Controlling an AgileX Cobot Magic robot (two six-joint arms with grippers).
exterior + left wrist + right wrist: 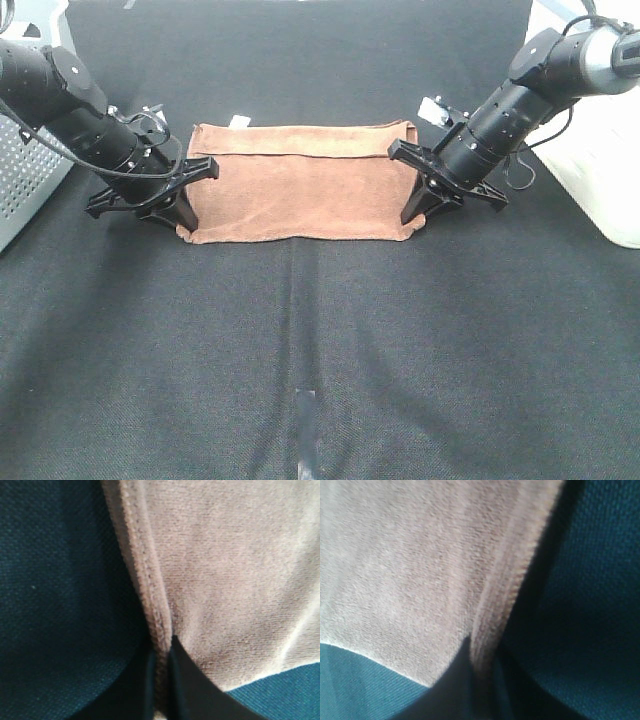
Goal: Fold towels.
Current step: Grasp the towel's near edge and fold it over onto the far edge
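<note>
Exterior high view shows us the left gripper (pixel 186 216) set down at the near left corner of the towel (pixel 300 185). The towel lies flat on the black table cover (pixel 300 350), mid-scene and toward the far side. In the left wrist view, the jaws are closed on the stitched hem (pixel 150 580), with the cloth edge pinched between them. A white tag (pixel 239 121) sits at the far edge, and a lapped band of cloth runs along that edge. At the near right corner, the right gripper (pixel 412 210) is likewise clamped on the hem, as the right wrist view confirms. We judge that both near corners are pinched together so that the near edge can be pulled taut and straight on the table without skewing the fold.
</note>
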